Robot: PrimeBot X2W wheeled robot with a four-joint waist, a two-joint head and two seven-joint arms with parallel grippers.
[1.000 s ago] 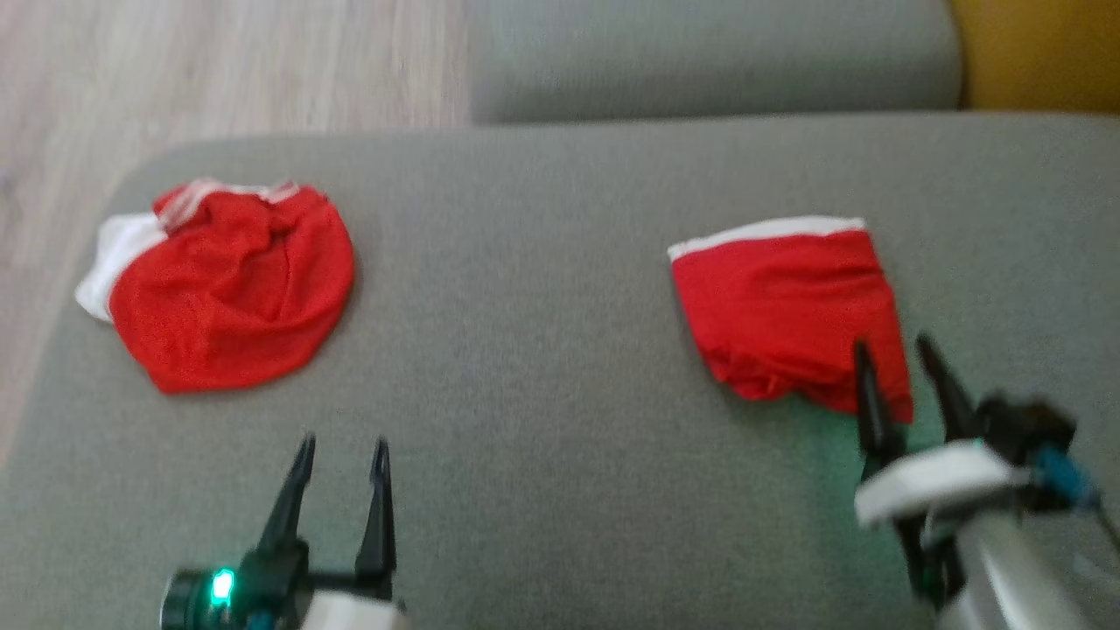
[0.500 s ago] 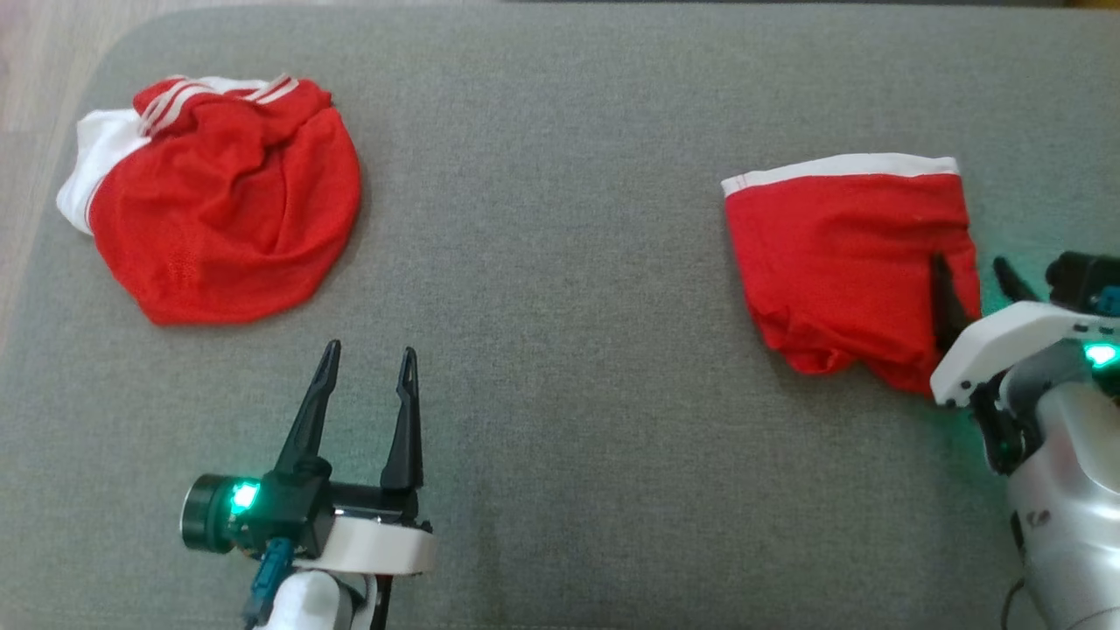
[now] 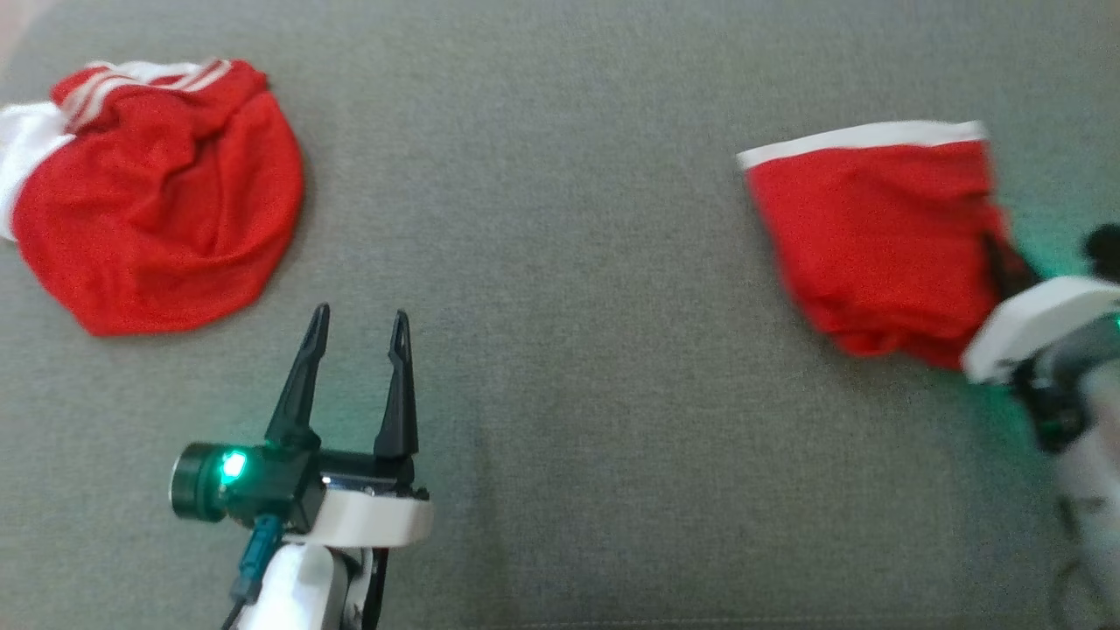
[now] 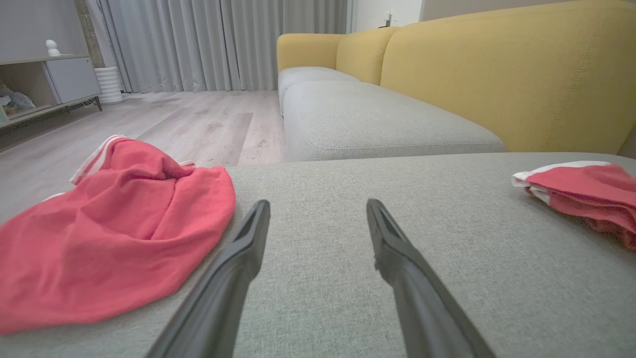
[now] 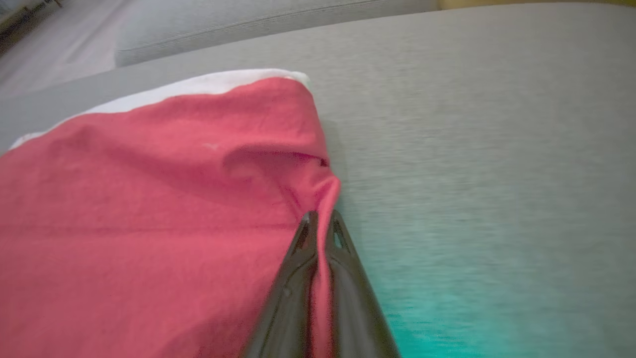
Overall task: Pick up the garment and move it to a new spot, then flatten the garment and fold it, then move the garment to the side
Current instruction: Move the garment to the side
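**Tools.** The right tool (image 5: 322, 220) is shown shut, its two dark fingers pressed together on a pinched ridge of cloth at the right-hand edge of the folded red garment (image 5: 149, 223). In the head view the same tool (image 3: 999, 262) is seen at the right of the frame, at the garment's lower right corner. The left tool (image 3: 360, 319) is held wide open at the lower left of the head view. Nothing is gripped or touched by it, and bare fabric is seen between its fingers in the left wrist view (image 4: 318, 209).

**Edges and room.** The folded red garment (image 3: 875, 236) lies at the right of the frame on the grey cushion (image 3: 560, 262), with a white band along its upper edge. A crumpled red garment (image 3: 149, 201) is placed well apart at the upper left, partly cut off by the frame's left edge. A broad bare stretch of cushion is left between the two. Bare cushion is also seen to the right of the grasped edge in the right wrist view. In the left wrist view a wooden floor (image 4: 198, 119) is visible beyond the cushion's far edge.

**Change.** One second earlier the right tool's fingers were spread astride the garment's edge; now they are closed on it. The left tool's opening is unchanged. The whole head view is shifted, which is ascribed to the camera.
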